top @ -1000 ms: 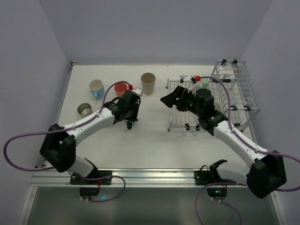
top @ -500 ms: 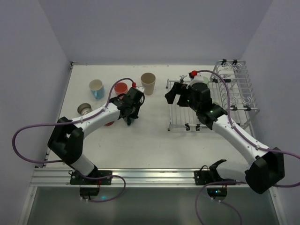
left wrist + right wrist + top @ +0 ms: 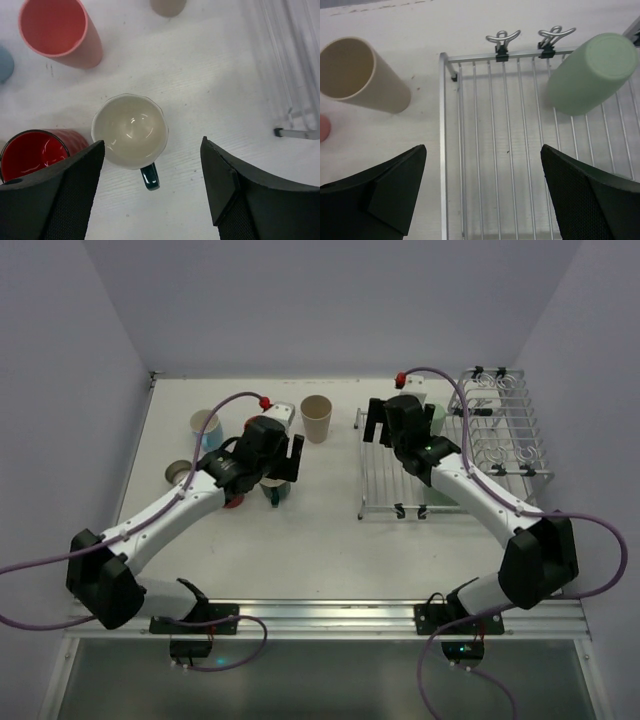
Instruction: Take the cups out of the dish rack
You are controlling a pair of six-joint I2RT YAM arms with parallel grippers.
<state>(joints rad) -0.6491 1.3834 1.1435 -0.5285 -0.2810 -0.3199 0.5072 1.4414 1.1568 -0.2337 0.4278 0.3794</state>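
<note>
Left gripper (image 3: 152, 142) spread, empty, over upright dark teal mug with cream interior (image 3: 130, 131) on white table (image 3: 200, 75). Right gripper (image 3: 482, 147) wide, empty, above silver wire dish rack (image 3: 442, 125). Advise centring on inverted sage-green tumbler (image 3: 592, 72) at far rail before closing.

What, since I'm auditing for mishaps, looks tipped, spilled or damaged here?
Nothing stands out. The teal mug, red cup, pink cup and beige cup stand upright on the table with no spill; the green tumbler sits base-up on the dish rack.
</note>
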